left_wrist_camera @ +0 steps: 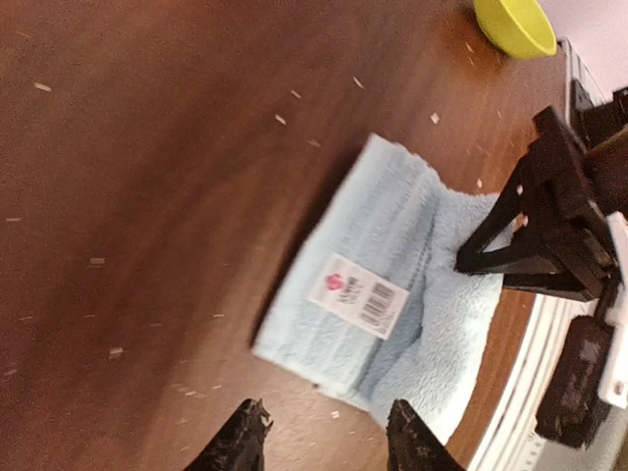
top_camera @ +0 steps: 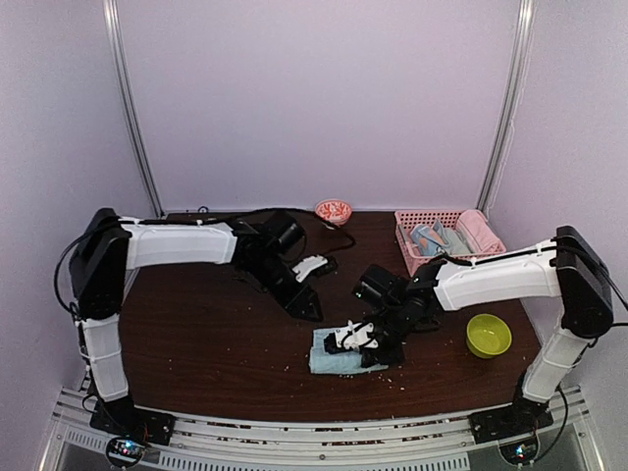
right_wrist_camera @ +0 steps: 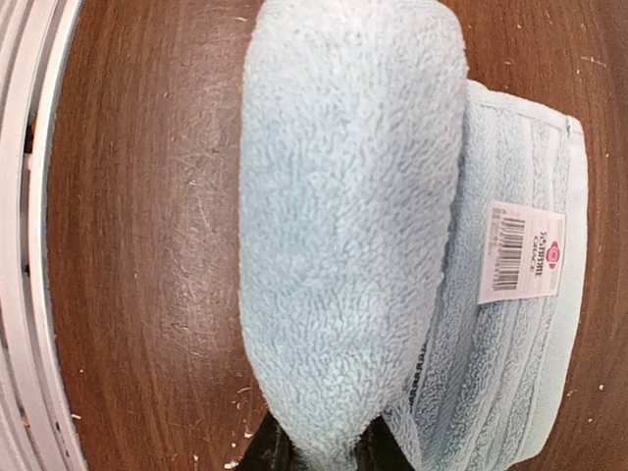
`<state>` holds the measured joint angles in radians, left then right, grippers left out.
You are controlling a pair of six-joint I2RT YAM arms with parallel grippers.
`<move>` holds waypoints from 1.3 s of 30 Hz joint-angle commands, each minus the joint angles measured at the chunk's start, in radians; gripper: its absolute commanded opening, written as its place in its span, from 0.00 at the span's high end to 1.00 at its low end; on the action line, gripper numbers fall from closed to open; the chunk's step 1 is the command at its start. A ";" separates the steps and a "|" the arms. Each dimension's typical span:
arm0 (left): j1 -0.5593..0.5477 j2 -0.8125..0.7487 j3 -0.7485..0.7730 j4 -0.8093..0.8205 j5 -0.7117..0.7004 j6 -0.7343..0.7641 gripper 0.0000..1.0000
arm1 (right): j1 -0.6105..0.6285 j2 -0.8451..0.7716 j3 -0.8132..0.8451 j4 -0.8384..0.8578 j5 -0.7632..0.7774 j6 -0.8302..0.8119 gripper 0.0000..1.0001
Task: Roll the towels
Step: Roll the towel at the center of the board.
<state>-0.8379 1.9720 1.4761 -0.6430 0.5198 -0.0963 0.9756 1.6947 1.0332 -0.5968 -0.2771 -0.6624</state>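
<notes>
Evidently the right gripper (right_wrist_camera: pixel 324 456) is pinching the raised fold of the plain light-blue towel (right_wrist_camera: pixel 353 245), which lies by the middle of the table's (top_camera: pixel 196 334) near edge, likely so the half-made roll cannot spring flat. The left gripper (left_wrist_camera: pixel 324 437) hangs clear of the cloth, fingers spread, probably ready to re-grip.

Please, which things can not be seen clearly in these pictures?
Top view: right gripper covers much of the towel.
Right wrist view: raised towel fold hides nearly all of its fingers.
Left wrist view: label print blurred; green bowl cut by top edge.
</notes>
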 commanded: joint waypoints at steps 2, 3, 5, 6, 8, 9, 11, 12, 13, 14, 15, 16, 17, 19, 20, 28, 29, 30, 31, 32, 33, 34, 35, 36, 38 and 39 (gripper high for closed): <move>-0.012 -0.290 -0.229 0.296 -0.312 -0.013 0.54 | -0.163 0.167 0.139 -0.279 -0.266 -0.038 0.88; -0.030 -0.345 -0.275 0.339 -0.357 0.009 0.54 | -0.203 0.220 0.177 -0.313 -0.295 -0.049 0.88; -0.081 -0.440 -0.352 0.411 -0.473 0.075 0.54 | -0.253 0.307 0.253 -0.386 -0.350 -0.072 0.88; -0.107 -0.477 -0.384 0.442 -0.508 0.123 0.54 | -0.277 0.351 0.286 -0.420 -0.387 -0.082 0.88; -0.156 -0.528 -0.428 0.484 -0.531 0.202 0.53 | -0.312 0.433 0.368 -0.499 -0.434 -0.112 0.88; -0.189 -0.536 -0.435 0.490 -0.522 0.238 0.53 | -0.325 0.470 0.398 -0.534 -0.450 -0.129 0.88; -0.241 -0.511 -0.418 0.475 -0.514 0.301 0.53 | -0.339 0.523 0.441 -0.594 -0.475 -0.148 0.88; -0.261 -0.476 -0.394 0.447 -0.512 0.332 0.53 | -0.344 0.541 0.455 -0.612 -0.480 -0.153 0.89; -0.280 -0.432 -0.362 0.409 -0.519 0.357 0.53 | -0.346 0.553 0.465 -0.617 -0.481 -0.152 0.89; -0.295 -0.384 -0.320 0.365 -0.524 0.382 0.52 | -0.348 0.560 0.468 -0.617 -0.480 -0.148 0.89; -0.310 -0.331 -0.280 0.323 -0.541 0.404 0.53 | -0.350 0.565 0.472 -0.616 -0.478 -0.144 0.89; -0.322 -0.287 -0.239 0.287 -0.557 0.423 0.52 | -0.350 0.568 0.476 -0.614 -0.476 -0.140 0.89; -0.332 -0.245 -0.210 0.266 -0.571 0.444 0.53 | -0.351 0.573 0.477 -0.612 -0.472 -0.134 0.89; -0.351 -0.184 -0.175 0.262 -0.605 0.478 0.52 | -0.351 0.580 0.483 -0.614 -0.469 -0.132 0.89; -0.356 -0.157 -0.163 0.271 -0.626 0.490 0.51 | -0.351 0.584 0.484 -0.615 -0.469 -0.131 0.89; -0.357 0.027 -0.088 0.301 -0.664 0.582 0.51 | -0.351 0.580 0.489 -0.620 -0.476 -0.132 0.89; -0.357 0.041 -0.084 0.300 -0.652 0.584 0.51 | -0.352 0.579 0.490 -0.622 -0.476 -0.133 0.88; -0.358 0.051 -0.083 0.300 -0.642 0.581 0.52 | -0.351 0.576 0.490 -0.623 -0.478 -0.133 0.88; -0.357 0.059 -0.083 0.300 -0.633 0.575 0.52 | -0.351 0.573 0.490 -0.622 -0.479 -0.133 0.88; -0.357 0.067 -0.082 0.300 -0.627 0.568 0.53 | -0.351 0.572 0.491 -0.623 -0.480 -0.132 0.88; -0.357 0.074 -0.082 0.301 -0.624 0.561 0.54 | -0.351 0.570 0.493 -0.623 -0.483 -0.132 0.88; -0.357 0.079 -0.083 0.301 -0.621 0.556 0.55 | -0.351 0.567 0.495 -0.625 -0.488 -0.134 0.88; -0.358 0.083 -0.084 0.300 -0.614 0.552 0.58 | -0.351 0.563 0.498 -0.628 -0.494 -0.134 0.87; -0.357 0.087 -0.085 0.299 -0.604 0.546 0.61 | -0.351 0.558 0.503 -0.635 -0.500 -0.137 0.86; -0.357 0.092 -0.082 0.277 -0.581 0.527 0.71 | -0.351 0.540 0.517 -0.657 -0.512 -0.153 0.79; -0.357 0.098 -0.078 0.259 -0.574 0.515 0.76 | -0.351 0.527 0.525 -0.672 -0.515 -0.158 0.76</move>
<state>-1.1969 2.0274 1.3750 -0.3534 -0.1013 0.4461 0.6220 2.2086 1.5562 -1.2316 -0.9016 -0.7895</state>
